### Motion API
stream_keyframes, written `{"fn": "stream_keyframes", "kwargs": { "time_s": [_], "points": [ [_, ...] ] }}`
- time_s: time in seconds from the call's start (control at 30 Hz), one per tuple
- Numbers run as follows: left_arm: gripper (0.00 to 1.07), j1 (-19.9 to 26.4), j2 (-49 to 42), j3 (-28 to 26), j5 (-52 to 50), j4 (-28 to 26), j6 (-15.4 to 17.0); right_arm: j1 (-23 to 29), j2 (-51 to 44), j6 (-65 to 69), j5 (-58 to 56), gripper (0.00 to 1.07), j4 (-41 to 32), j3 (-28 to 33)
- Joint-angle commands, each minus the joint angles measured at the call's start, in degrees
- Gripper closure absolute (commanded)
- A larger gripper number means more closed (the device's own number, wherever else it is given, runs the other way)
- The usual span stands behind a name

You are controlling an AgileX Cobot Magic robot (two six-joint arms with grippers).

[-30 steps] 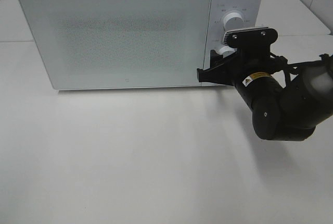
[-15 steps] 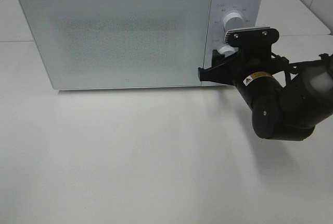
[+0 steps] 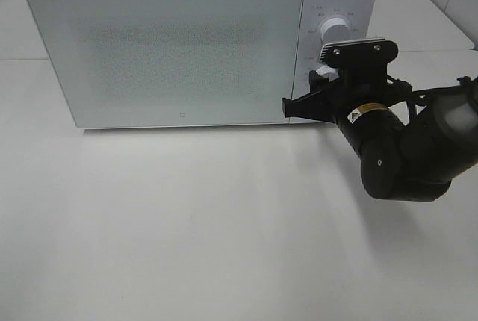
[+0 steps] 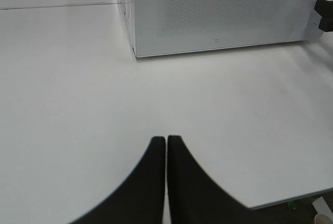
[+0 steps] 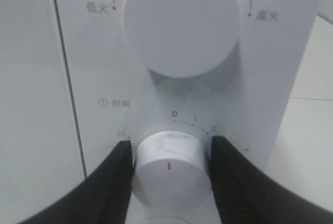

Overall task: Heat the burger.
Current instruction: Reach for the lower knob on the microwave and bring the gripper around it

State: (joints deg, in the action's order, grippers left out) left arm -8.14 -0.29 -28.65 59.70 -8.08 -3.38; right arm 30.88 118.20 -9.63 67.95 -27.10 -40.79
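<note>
Here, a white microwave (image 3: 172, 45) sits along the far edge of the tabletop (image 3: 187, 224), its door (image 3: 164, 48) shut. The speckled door panel shows nothing behind it. The burger is in no view, so I cannot tell where it is.

The control panel at the microwave's right end has a large power knob (image 5: 182, 21) above a smaller timer knob (image 5: 170, 174). The timer dial reads 0, 1, 2 and 35.

The right arm (image 3: 403, 149) reaches over the tabletop's right side to the panel and partly hides it from the high camera. The right gripper (image 5: 170, 151) is about half open, with one black finger (image 5: 112, 182) on each side of the timer knob, both against its rim.

The left gripper (image 4: 166, 146) hangs over bare tabletop, well apart from the microwave. Its fingertips are pressed together and hold nothing.
</note>
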Motion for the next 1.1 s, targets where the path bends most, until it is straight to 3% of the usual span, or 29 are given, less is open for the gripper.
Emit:
{"fn": "stream_keyframes", "kwargs": {
  "time_s": [0.03,0.23,0.47,0.93,1.0,1.1],
  "points": [
    [1.06,0.0,-0.34,0.23,-0.69,-0.17,0.0,-0.46,0.0,-1.2,1.55,0.94,0.57,-1.26],
    [1.06,0.0,-0.34,0.23,-0.69,-0.17,0.0,-0.46,0.0,-1.03,1.43,1.07,0.52,-1.26],
    [1.06,0.0,-0.34,0.23,-0.69,-0.17,0.0,-0.46,-0.34,2.23,0.97,1.07,0.34,-1.26],
    [1.06,0.0,-0.34,0.23,-0.69,-0.17,0.0,-0.46,-0.34,43.66,-0.17,1.07,-0.4,-1.26],
    [1.06,0.0,-0.34,0.23,-0.69,-0.17,0.0,-0.46,-0.34,56.04,0.17,1.07,0.57,-1.26],
    [1.06,0.0,-0.34,0.23,-0.69,-0.17,0.0,-0.46,-0.34,59.19,0.4,1.07,0.86,-1.26]
  ]
}}
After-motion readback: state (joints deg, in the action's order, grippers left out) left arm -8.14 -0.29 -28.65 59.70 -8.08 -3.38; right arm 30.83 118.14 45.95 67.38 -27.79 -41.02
